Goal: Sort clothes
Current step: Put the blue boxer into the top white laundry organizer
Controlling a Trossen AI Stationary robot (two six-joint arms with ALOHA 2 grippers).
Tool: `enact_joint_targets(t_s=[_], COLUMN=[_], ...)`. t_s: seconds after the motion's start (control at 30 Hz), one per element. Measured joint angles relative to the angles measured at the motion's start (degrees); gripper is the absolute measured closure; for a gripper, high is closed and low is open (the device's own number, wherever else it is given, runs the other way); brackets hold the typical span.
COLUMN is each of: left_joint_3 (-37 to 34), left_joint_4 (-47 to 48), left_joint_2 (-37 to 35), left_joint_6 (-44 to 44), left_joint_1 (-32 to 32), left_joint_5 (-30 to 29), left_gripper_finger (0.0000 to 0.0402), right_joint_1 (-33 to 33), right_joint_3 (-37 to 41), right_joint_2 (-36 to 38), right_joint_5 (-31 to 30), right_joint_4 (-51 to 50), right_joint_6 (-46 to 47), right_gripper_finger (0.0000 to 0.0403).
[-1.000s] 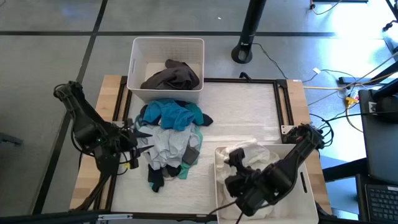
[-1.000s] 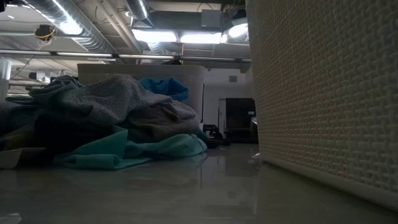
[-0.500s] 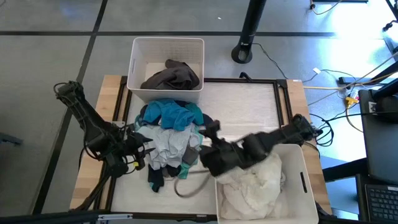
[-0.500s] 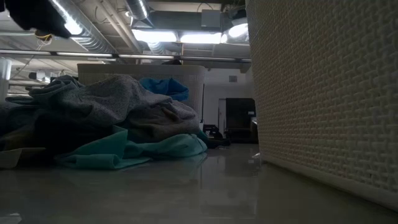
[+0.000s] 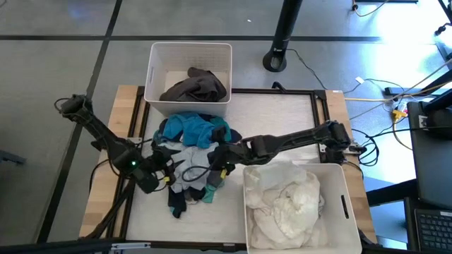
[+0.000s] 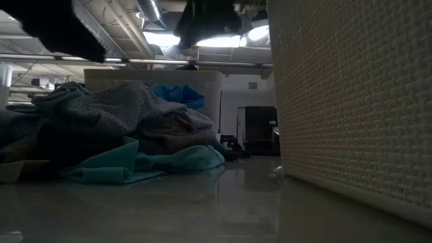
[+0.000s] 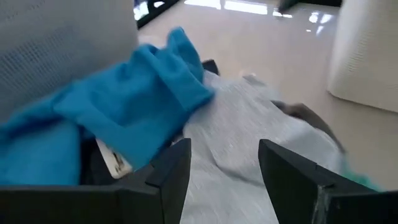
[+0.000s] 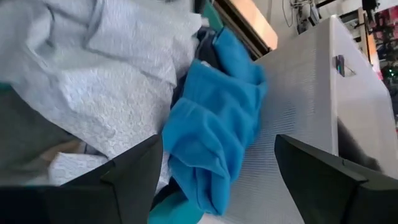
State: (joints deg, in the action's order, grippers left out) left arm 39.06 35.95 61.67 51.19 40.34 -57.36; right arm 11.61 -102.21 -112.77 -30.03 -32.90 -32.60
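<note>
Both my grippers, left (image 5: 164, 171) and right (image 5: 220, 164), hang at least partly open over the crumpled blue-and-grey fabric clothes pile (image 5: 194, 152), holding nothing.

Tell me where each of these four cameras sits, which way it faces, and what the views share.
High view: overhead, facing down; both arms, left tool, right tool over the clothes pile.
Low view: table height, facing level past the pile; dark arm parts above.
Left wrist view: behind the open left tool, facing pale grey fabric.
Right wrist view: behind the open right tool, facing the pile.
Shared: the blue garment.
</note>
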Motion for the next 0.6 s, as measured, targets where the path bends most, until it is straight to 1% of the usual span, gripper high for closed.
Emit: enact_joint_targets(t_s=[0.1, 0.27, 0.43, 0.53, 0.6], left_joint_3=[-0.2, -0.3, -0.2, -0.2, -0.2], left_joint_4=[-3.4, -8.6, -18.5, -21.5, -23.3], left_joint_2=[0.0, 0.0, 0.5, 2.5, 4.6], left_joint_6=[-5.8, -14.3, -23.9, -26.7, -27.2], left_joint_1=[-5.5, -17.1, -27.4, -32.1, -34.7], left_joint_5=[0.6, 5.0, 13.6, 17.6, 21.7], left_gripper_finger=[0.0222, 0.0222, 0.0222, 0.0222, 0.0222], right_joint_1=[-1.1, -1.9, -1.9, -1.9, -1.9], right_joint_3=[3.1, 4.1, 4.1, 4.1, 4.1], right_joint_2=[-0.1, -0.1, 1.1, 3.0, 3.8], right_joint_5=[1.5, 2.2, 2.7, 2.7, 3.1], right_joint_4=[3.4, 2.2, -2.1, -6.3, -9.0], right_joint_6=[-2.4, -5.1, -5.8, -5.3, -4.7], right_gripper_finger=[0.0093, 0.0093, 0.0093, 0.0093, 0.0093])
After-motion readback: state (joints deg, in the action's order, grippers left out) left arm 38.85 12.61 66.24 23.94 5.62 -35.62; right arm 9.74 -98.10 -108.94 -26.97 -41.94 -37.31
